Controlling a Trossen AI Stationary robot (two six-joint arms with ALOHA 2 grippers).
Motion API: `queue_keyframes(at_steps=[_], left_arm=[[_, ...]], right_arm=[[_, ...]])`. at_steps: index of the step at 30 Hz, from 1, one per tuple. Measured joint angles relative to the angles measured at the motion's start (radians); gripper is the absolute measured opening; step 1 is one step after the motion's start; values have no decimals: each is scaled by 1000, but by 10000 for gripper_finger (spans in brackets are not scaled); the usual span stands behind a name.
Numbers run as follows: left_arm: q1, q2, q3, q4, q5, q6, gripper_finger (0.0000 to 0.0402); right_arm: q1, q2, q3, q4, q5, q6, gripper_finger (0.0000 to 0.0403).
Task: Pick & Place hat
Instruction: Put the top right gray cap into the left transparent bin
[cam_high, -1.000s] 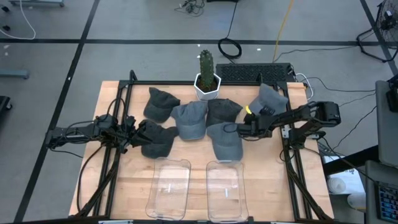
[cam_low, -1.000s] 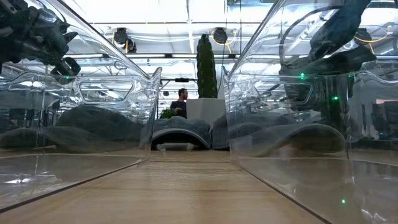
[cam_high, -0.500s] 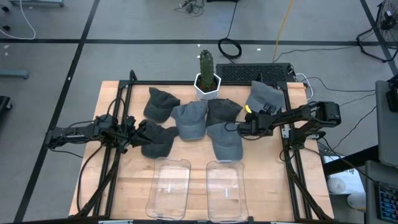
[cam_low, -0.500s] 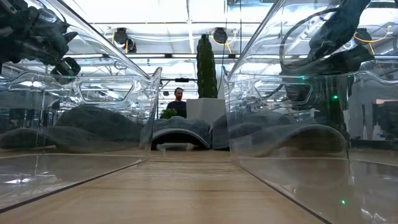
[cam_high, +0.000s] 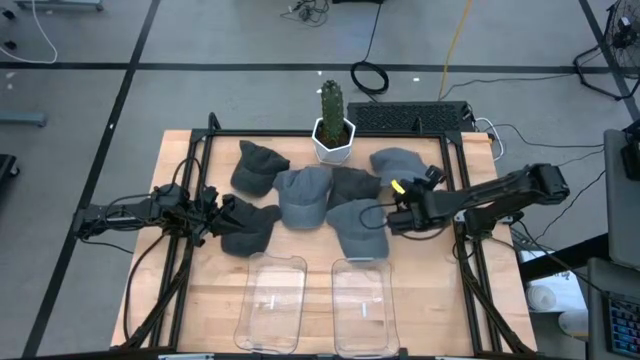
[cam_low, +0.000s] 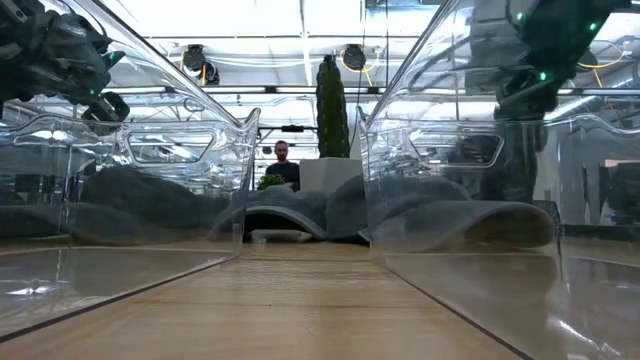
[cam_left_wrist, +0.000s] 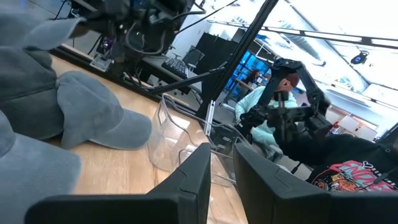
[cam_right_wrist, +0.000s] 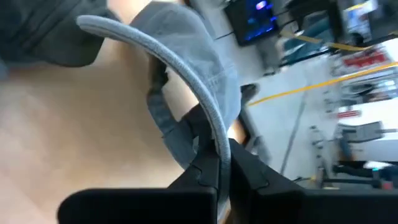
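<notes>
Several grey and dark hats lie in a cluster on the wooden table (cam_high: 200, 290), in front of a potted cactus (cam_high: 332, 125). My right gripper (cam_high: 393, 216) reaches in from the right and is shut on the grey hat (cam_high: 358, 228) nearest the keyboard. In the right wrist view that hat (cam_right_wrist: 186, 50) curves away beyond the fingers. My left gripper (cam_high: 213, 214) hovers at the left side of a dark hat (cam_high: 250, 226). Its fingers (cam_left_wrist: 193, 180) stand a little apart with nothing between them. Another grey hat (cam_high: 396, 161) lies near the clear bins. My right gripper pinches a thin curved edge of the grey hat (cam_right_wrist: 214, 134) near the keyboard between its two shut fingers, at the hat's right side. The fingers come in nearly level from the table's right. The hat hangs above the table, its crown bulging beyond the fingers.
Two clear plastic bins (cam_high: 270, 300) (cam_high: 362, 300) stand at the table's near edge. The cactus pot stands at the far edge, with a keyboard (cam_high: 410, 118) beside it. Black frame rails (cam_high: 470, 280) run along both sides. A person shows beyond the table (cam_low: 282, 160).
My right gripper has shut on the edge of the grey hat near the keyboard, and its arm has risen and shifted a little. That hat has moved toward the table's left and is now held up in the gripper.
</notes>
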Motion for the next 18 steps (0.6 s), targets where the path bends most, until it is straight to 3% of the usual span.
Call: queue_keyframes(at_steps=[7, 18], left_arm=[[0, 0, 0, 0, 0, 0, 76], [0, 0, 0, 0, 0, 0, 76]], right_arm=[[53, -1, 75, -184, 109, 76, 0], [189, -1, 153, -123, 360, -96, 0]])
